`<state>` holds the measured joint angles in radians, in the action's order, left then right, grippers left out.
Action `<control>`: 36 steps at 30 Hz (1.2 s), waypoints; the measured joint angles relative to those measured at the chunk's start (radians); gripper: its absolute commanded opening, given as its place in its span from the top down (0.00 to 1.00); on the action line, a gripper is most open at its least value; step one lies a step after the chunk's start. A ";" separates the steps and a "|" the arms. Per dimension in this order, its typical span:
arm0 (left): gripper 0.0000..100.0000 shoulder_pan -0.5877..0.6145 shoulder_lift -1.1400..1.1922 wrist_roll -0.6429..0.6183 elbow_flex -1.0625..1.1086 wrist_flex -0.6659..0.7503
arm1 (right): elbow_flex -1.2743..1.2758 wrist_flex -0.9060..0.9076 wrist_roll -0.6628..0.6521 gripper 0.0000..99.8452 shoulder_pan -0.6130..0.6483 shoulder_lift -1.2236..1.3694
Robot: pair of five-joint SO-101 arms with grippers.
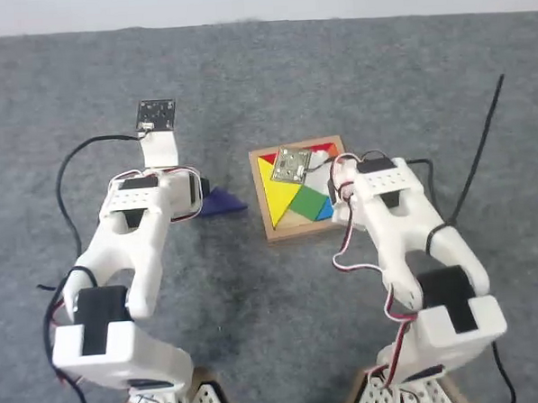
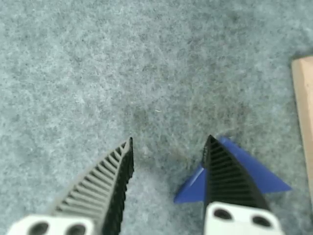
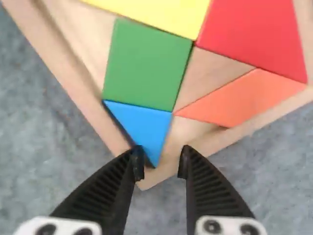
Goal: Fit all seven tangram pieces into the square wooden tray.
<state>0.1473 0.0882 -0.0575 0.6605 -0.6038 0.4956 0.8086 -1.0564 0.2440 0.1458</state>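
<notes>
Hidden from above: the right arm (image 1: pixel 406 239) lay over the right side of the tray (image 1: pixel 262 206), so the pieces below it could not be counted. The left arm (image 1: pixel 135 236) covered one end of the dark blue triangle (image 1: pixel 224 203).
Cut off: in the left wrist view the tray's pale wooden edge was cut by the border of the frame.
Left fingers: the left fingers (image 2: pixel 115 181) stood wide apart and held nothing, low over the table (image 1: pixel 244 76). One finger covered the middle of the dark blue triangle; if it touched the piece or was just above it, I could not tell.
Right fingers: the right fingers (image 3: pixel 110 191) had a narrow gap, at one corner of the tray. The tip of the light blue triangle (image 3: pixel 142 125) pointed into this gap. Whether a finger touched it was not clear.
Pieces in the tray: a yellow triangle (image 3: pixel 161 12), a red triangle (image 3: pixel 254 34), an orange piece (image 3: pixel 239 103) and a green piece (image 3: pixel 146 66), with the light blue triangle touching the green one. Bare wood showed between the green, red and orange pieces.
Piece outside: the dark blue triangle lay flat on the table, near the tray's left wall but apart from it.
Around: a grey felt-like cover on the table, and black cables (image 1: pixel 65 181) beside both arms.
In the way: the small circuit board (image 1: pixel 292 164) on the right wrist hid the tray's middle from above.
</notes>
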 measured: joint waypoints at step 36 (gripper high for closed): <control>0.78 0.000 0.000 0.000 0.000 -0.026 | 0.157 -0.097 0.137 0.99 0.002 -0.219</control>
<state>0.1473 0.0882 -0.0575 0.6605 -0.6299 0.6521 0.7119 -0.9198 0.2455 -0.0736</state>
